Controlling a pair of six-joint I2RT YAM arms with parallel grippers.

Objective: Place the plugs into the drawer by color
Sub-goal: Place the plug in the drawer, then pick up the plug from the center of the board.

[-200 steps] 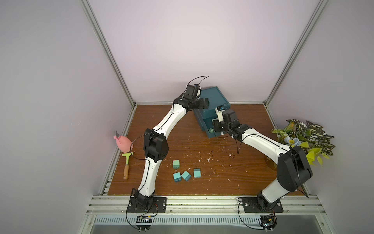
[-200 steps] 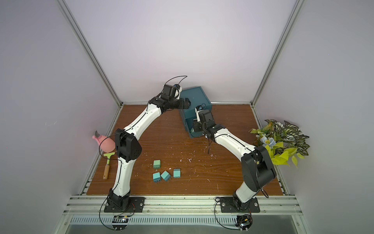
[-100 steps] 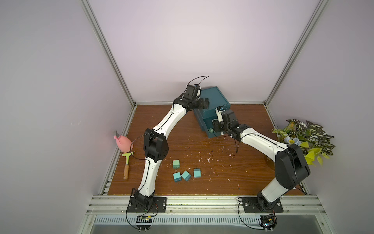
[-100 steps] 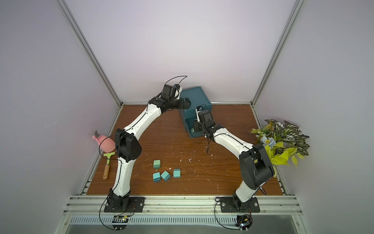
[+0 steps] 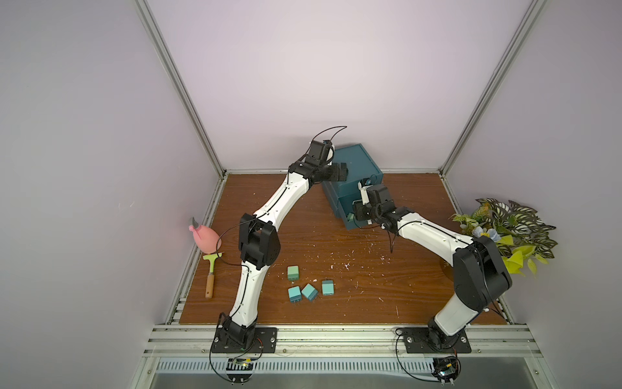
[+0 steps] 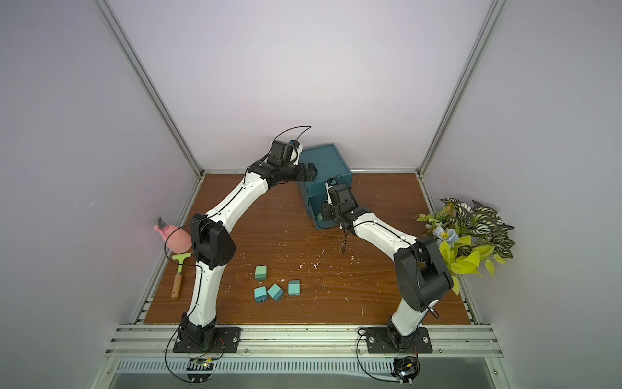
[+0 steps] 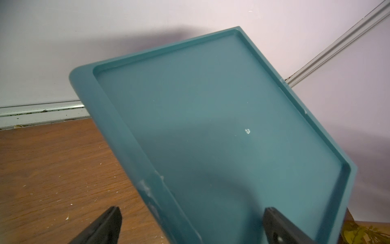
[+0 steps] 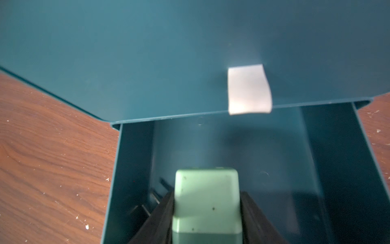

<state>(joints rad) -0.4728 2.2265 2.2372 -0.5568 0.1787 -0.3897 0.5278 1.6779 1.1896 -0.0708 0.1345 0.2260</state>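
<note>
The dark teal drawer (image 5: 357, 164) chest stands at the back of the table, its bottom drawer (image 8: 274, 160) pulled out. My right gripper (image 8: 206, 194) is shut on a light green plug (image 8: 206, 202) and holds it over the open drawer's inside. Metal prongs of something else show deeper in that drawer, beside a finger. A white tab handle (image 8: 249, 89) marks the shut drawer above. My left gripper (image 7: 192, 213) hangs open over the chest's top edge (image 7: 221, 126), holding nothing. On the table near the front lie one light green plug (image 5: 292, 272) and three turquoise plugs (image 5: 309, 291).
A pink bulb-shaped toy (image 5: 205, 239) and a green scraper with a wooden handle (image 5: 211, 276) lie at the left edge. An artificial plant (image 5: 505, 232) sits at the right edge. White crumbs are scattered on the wooden table (image 5: 336, 242).
My right arm has edged slightly toward the open drawer with the green plug. The left arm and the loose plugs have not moved.
</note>
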